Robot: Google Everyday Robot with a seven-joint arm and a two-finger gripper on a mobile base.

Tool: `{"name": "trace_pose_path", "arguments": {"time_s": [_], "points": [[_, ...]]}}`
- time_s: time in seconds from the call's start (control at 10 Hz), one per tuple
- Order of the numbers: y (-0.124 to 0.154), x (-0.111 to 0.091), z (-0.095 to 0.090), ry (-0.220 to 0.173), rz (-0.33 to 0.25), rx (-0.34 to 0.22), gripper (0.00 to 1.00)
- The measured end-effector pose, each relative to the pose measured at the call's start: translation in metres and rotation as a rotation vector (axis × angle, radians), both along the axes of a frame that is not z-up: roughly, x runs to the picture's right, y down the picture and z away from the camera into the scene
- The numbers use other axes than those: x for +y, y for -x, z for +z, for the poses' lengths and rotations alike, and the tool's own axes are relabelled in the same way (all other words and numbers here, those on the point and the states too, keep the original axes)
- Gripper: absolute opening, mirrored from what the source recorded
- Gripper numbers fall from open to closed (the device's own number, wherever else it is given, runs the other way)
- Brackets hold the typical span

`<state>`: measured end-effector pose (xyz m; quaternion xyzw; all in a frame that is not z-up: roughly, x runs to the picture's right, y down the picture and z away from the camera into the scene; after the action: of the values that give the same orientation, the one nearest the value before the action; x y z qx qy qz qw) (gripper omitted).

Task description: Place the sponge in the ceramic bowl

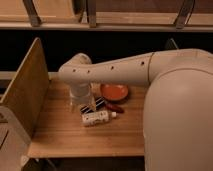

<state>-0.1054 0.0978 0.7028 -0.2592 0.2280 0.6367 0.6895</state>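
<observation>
The gripper (pixel 81 101) hangs low over the counter (pixel 60 132) at the left end of the arm, and it is partly open. The ceramic bowl (pixel 114 92) sits near it at 2 o'clock, with the white bottle (pixel 97 118) at 5 o'clock. The sponge cannot be made out.

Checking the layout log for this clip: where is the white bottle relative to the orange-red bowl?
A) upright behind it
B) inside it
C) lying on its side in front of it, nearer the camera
C: the white bottle lies on its side in front of the ceramic bowl; the tool hangs left of the bowl.
</observation>
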Motion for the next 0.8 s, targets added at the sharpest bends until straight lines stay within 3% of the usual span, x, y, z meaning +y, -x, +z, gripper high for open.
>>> {"name": "trace_pose_path", "arguments": {"time_s": [0.2, 0.4, 0.7, 0.8], "points": [[-0.018, -0.033, 0.003, -0.081, -0.045, -0.017, 0.65], [-0.038, -0.095, -0.004, -0.216, -0.164, -0.089, 0.65], [-0.045, -0.147, -0.017, -0.313, -0.324, -0.211, 0.65], [-0.048, -0.156, -0.019, -0.328, -0.349, -0.227, 0.65]]}}
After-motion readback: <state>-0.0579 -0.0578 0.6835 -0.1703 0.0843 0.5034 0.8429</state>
